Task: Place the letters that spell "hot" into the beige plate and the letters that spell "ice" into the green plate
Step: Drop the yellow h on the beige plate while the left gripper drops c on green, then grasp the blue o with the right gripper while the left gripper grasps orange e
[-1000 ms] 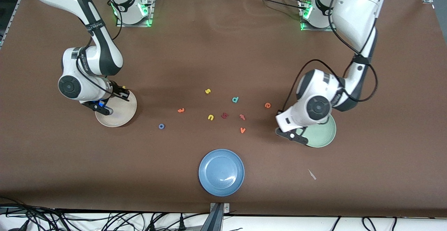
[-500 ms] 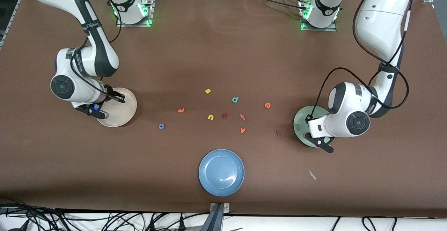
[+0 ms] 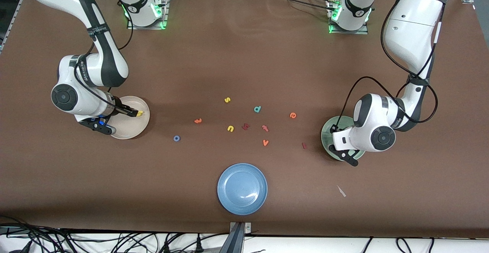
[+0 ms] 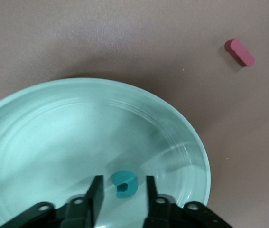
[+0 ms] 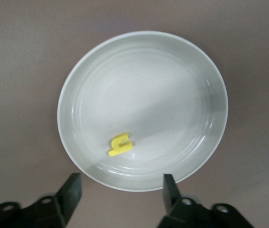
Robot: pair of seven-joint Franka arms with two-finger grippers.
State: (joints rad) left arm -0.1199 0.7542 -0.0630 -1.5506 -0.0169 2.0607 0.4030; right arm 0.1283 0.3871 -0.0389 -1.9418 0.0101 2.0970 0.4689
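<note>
now a teal c lies in the green plate.

brown table w/ black cables along near edge, green lights by bases.

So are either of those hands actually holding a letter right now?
No. The left hand is open over the green plate, teal c lying loose. The right hand is open, yellow h lying in the beige plate.

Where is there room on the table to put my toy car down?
There is bare table between the blue plate and the beige plate, and more between the letters and the robots' bases. It is crowded in the middle, around the yellow u, orange v and teal d.
</note>
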